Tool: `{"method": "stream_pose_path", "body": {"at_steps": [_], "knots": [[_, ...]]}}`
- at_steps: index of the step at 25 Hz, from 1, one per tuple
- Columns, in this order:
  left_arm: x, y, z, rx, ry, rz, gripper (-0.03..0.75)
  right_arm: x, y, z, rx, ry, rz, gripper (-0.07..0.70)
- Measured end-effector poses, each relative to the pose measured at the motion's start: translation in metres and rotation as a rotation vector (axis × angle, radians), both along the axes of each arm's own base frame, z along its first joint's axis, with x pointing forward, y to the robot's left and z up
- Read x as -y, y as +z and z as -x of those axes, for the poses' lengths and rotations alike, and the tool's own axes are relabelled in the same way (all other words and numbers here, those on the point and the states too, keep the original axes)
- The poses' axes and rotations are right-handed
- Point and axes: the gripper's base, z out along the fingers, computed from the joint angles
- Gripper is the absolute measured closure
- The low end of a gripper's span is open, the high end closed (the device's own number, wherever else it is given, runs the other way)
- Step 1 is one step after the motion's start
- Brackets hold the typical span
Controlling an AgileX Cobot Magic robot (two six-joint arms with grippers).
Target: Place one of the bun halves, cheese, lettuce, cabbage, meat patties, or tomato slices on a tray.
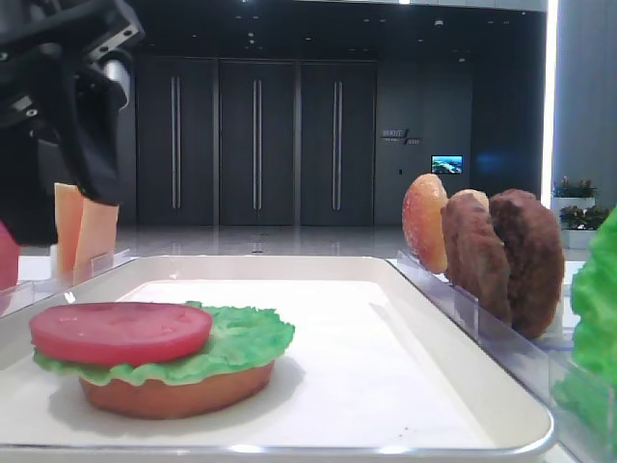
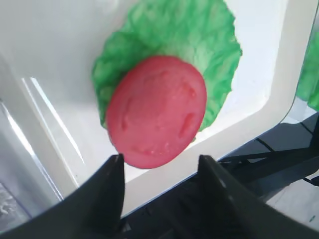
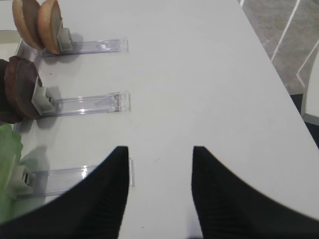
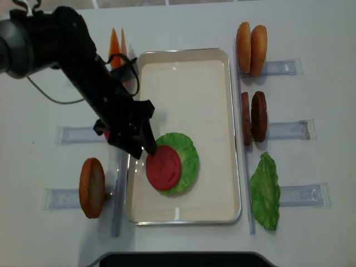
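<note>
The left gripper (image 4: 143, 135), jaws spread and empty, hovers just left of the tomato slice (image 4: 163, 167) – one slice, resting on one lettuce (image 4: 186, 153) leaf over one bun half (image 1: 174, 391) on the tray (image 4: 183, 211), lower centre. Placement looks done; next comes a clean retreat. The right gripper (image 3: 159, 164) is spread over bare table. Two meat patties (image 4: 252, 115) stand at right.
</note>
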Motion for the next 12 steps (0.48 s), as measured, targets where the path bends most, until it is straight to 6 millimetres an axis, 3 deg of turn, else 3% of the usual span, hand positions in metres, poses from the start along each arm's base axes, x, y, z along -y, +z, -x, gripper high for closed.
{"method": "stream_pose_path", "body": {"at_steps": [6,12], "knots": [[-0.006,0.039,-0.030,0.164,-0.031,-0.130,0.354,0.000,0.000,0.000,0.000,0.000,0.000,0.342],[-0.032,0.068,-0.046,0.303,0.007,-0.296,0.356,0.000,0.000,0.000,0.000,0.000,0.000,0.342]]}}
